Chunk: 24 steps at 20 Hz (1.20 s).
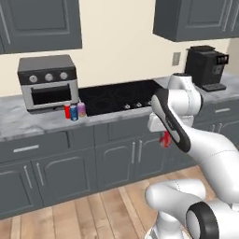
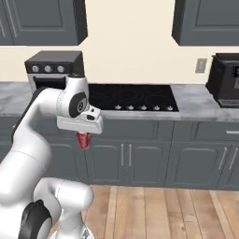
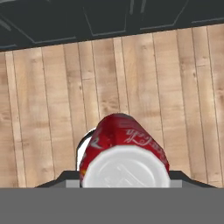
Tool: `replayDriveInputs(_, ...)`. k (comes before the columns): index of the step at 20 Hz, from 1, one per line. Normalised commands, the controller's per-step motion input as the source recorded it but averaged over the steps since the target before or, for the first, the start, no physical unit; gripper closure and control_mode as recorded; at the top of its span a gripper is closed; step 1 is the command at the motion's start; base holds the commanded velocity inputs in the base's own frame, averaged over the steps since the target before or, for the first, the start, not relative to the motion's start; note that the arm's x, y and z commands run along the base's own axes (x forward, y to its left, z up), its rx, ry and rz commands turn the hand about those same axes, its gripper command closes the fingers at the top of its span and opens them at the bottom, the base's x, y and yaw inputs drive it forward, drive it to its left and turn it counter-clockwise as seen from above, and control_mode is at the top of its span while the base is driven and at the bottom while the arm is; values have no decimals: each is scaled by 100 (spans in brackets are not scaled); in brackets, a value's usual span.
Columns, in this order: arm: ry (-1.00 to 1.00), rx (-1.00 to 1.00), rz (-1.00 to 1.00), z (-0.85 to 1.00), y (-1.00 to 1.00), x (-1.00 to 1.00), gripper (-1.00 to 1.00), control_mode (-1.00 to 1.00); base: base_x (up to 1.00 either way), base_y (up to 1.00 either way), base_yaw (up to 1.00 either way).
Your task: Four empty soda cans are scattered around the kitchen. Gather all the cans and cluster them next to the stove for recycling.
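On the worktop (image 1: 28, 122) in the left base view, three soda cans (image 1: 74, 111) cluster between the toaster oven (image 1: 47, 82) and the stove (image 1: 119, 95). Farther right, the tool (image 1: 164, 138) is clamped on a red can (image 1: 165, 139) before the cabinets; the hand view shows its silver top (image 3: 124, 168) above the wooden floor (image 3: 52, 100).

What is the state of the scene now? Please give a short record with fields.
held item: red soda can, in the gripper, above the wooden floor
gripper position: in front of the lower cabinets, above counter height
cans on counter: three cans clustered between the toaster oven and the stove
right of stove: coffee machine
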Motion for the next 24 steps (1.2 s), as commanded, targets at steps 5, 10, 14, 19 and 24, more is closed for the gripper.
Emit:
replayDriveInputs(5, 0, 0, 0, 0, 0, 0, 100, 100, 52, 53, 14)
replayDriveInputs(10, 0, 0, 0, 0, 0, 0, 100, 100, 42, 60, 14)
replayDriveInputs(14, 0, 0, 0, 0, 0, 0, 100, 100, 40, 65, 13)
replayDriveInputs(19, 0, 0, 0, 0, 0, 0, 100, 100, 42, 60, 12)
replayDriveInputs(24, 0, 0, 0, 0, 0, 0, 100, 100, 48, 51, 10)
